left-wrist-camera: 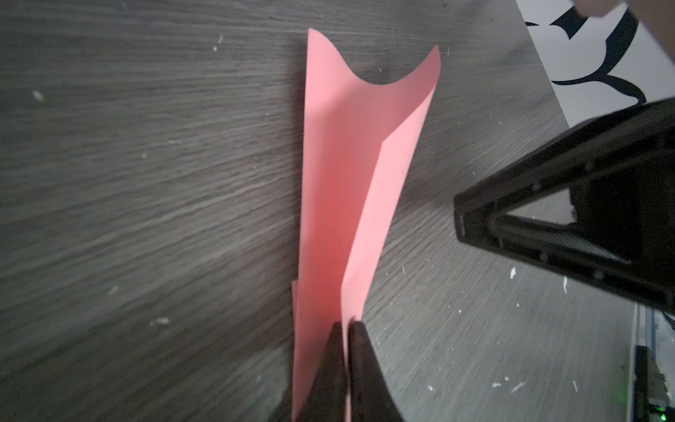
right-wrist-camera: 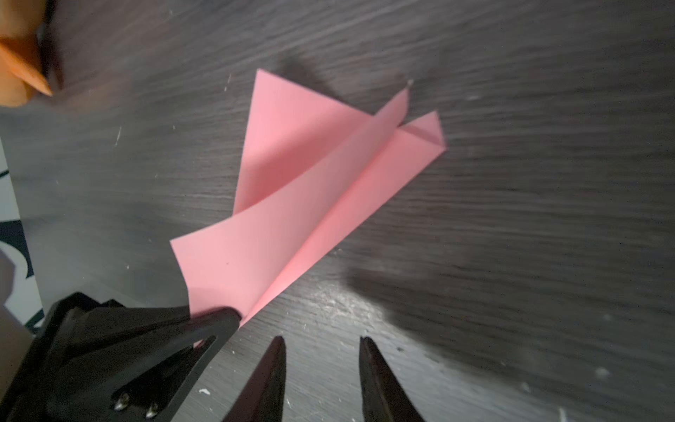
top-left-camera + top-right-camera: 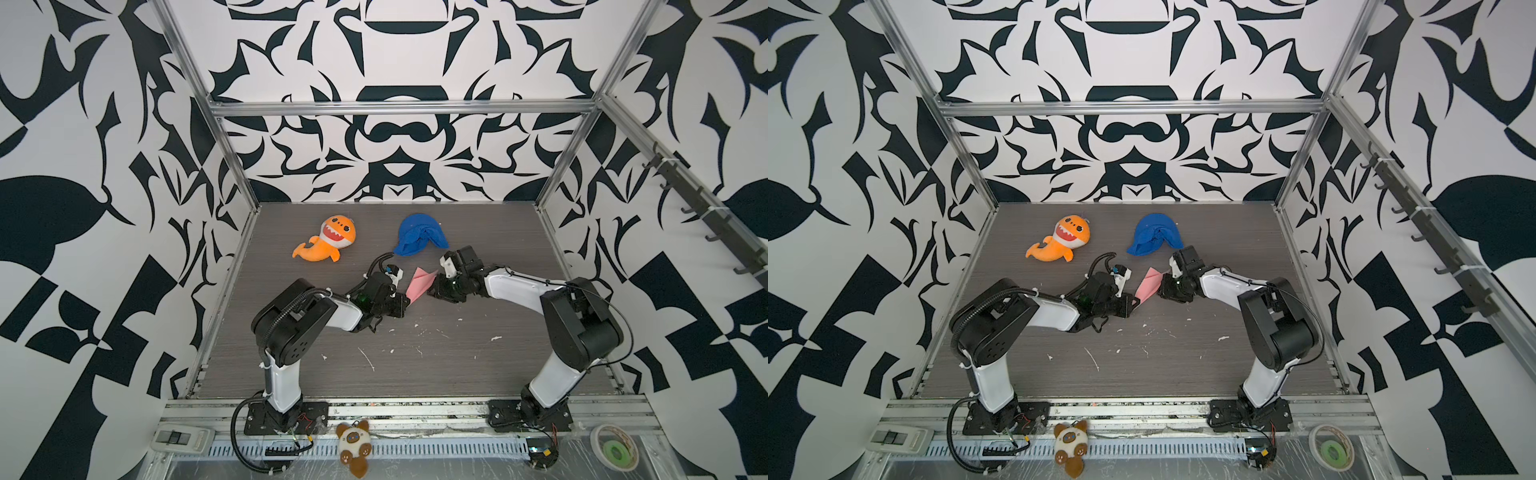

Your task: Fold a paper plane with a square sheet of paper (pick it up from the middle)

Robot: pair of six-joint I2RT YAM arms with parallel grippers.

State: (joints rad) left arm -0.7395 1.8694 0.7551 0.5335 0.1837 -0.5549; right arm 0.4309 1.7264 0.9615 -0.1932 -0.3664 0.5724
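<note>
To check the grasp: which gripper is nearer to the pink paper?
Left. The left gripper is shut on one end of the pink paper; the right gripper stands open just beside the paper, not touching it.

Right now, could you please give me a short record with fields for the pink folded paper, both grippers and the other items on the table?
paper: pink folded paper sheet, long and narrow, creased lengthwise, flaps loose at one end
left gripper: shut on the sheet's narrow end
right gripper: open, empty, close beside the sheet
others: orange shark plush toy and crumpled blue cloth, farther back on the dark wood-grain table, apart from the sheet
</note>
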